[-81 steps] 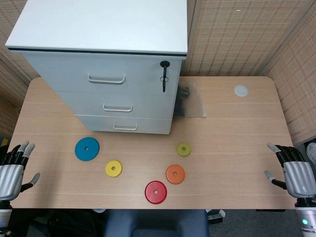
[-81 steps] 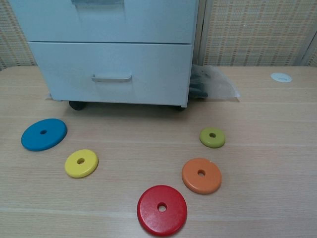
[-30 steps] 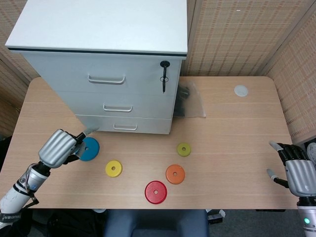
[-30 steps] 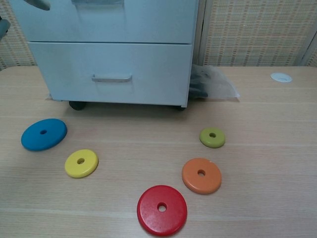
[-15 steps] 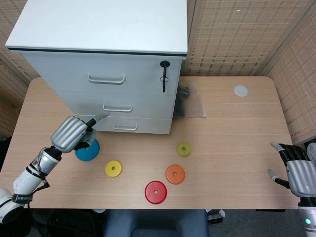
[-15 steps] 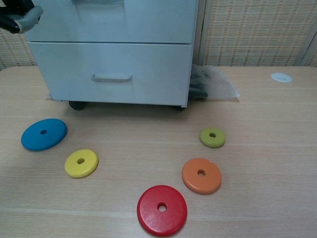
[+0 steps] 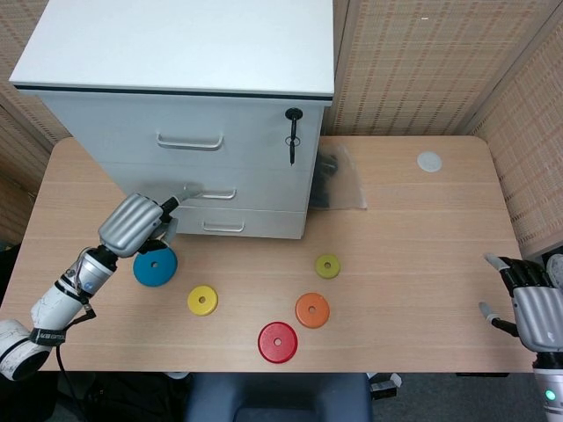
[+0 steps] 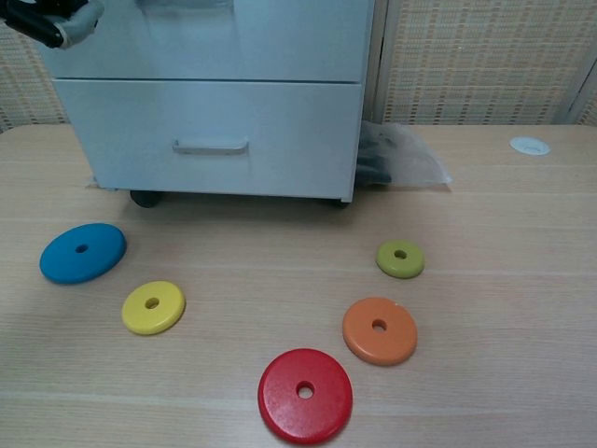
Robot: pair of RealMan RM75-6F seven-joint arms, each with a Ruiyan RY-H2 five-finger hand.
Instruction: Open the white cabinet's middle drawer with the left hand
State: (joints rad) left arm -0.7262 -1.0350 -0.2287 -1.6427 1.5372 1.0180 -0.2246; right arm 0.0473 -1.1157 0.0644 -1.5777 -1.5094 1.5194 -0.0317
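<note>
The white cabinet point(image 7: 220, 105) stands at the table's back left with three drawers. Its middle drawer point(image 7: 255, 186) is closed, and that drawer's handle point(image 7: 211, 194) is a pale bar. My left hand point(image 7: 136, 224) hovers in front of the cabinet's lower left, back upward, holding nothing. One of its fingertips point(image 7: 190, 190) reaches the left end of the middle handle; contact is unclear. In the chest view only part of the left hand point(image 8: 56, 21) shows at the top left corner. My right hand point(image 7: 537, 312) rests open at the table's right edge.
Coloured discs lie in front of the cabinet: blue point(image 7: 155, 265) just under my left hand, yellow point(image 7: 202, 301), red point(image 7: 277, 342), orange point(image 7: 312, 309) and green point(image 7: 327, 265). A key point(image 7: 293, 132) hangs in the top drawer's lock. A clear bag point(image 7: 339, 180) lies right of the cabinet.
My left hand has risen from the table's left edge and travelled right and forward to the middle drawer's handle. The right hand has barely shifted. All drawers remain closed.
</note>
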